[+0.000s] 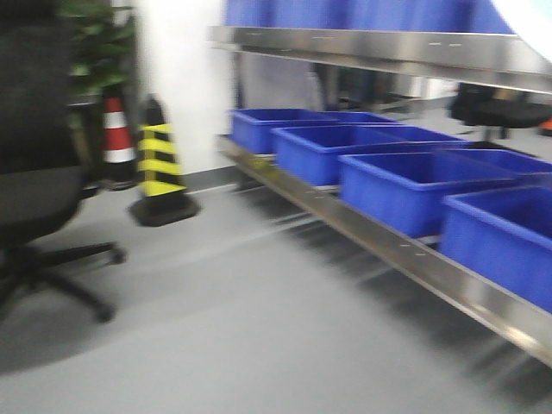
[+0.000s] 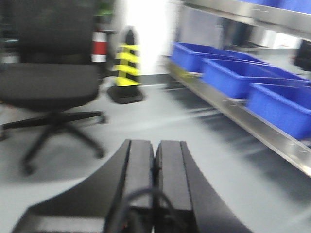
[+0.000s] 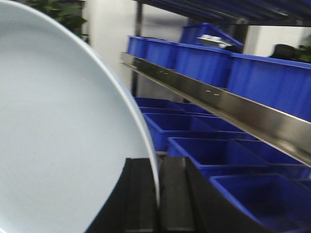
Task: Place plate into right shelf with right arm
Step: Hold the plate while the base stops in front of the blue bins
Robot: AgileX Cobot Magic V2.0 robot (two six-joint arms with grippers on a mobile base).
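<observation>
While right jaws pinch it, the round plate (image 3: 58,145) gleams.

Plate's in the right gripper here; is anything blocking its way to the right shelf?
Nothing visible does. The plate, clamped in the right gripper, faces the right shelf and its blue bins across open air.

Standing here, I can't read a single word, number or brand anywhere. The view is smeared with motion, and the plate (image 3: 63,136), the steel rails of the right shelf (image 1: 371,235) and the blue bins (image 1: 405,185) show no legible label. The only sign-like markings are far left: yellow-and-black bands on a cone (image 1: 158,164) and red-and-white bands on the cone behind it (image 1: 117,129).
</observation>
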